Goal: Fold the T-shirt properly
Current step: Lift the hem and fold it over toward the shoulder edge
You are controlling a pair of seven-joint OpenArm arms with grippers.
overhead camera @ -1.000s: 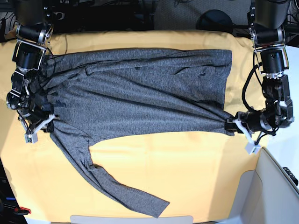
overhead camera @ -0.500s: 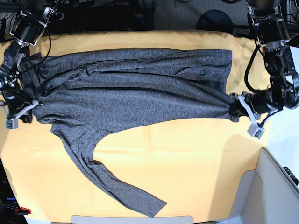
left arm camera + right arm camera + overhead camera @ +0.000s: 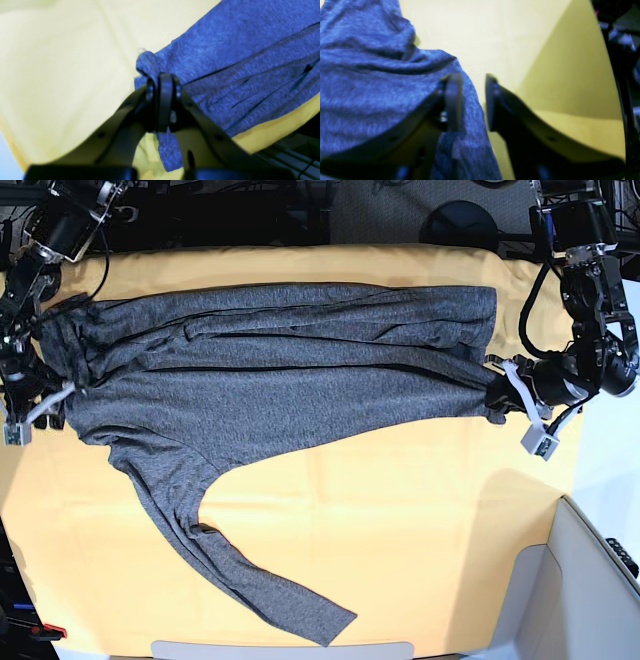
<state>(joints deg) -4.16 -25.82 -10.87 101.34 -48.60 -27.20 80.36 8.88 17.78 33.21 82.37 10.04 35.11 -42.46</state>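
both arms are drawing farther apart than a second ago — the t-shirt is lying stretched flatter across the yellow table cloth, one sleeve trailing toward the near edge. right gripper is standing parted around the cloth; left gripper is clamping the bunched hem.

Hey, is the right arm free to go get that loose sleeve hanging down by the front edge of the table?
Probably yes: the right hand has opened off the shirt, though part of the shirt lies toward the sleeve.
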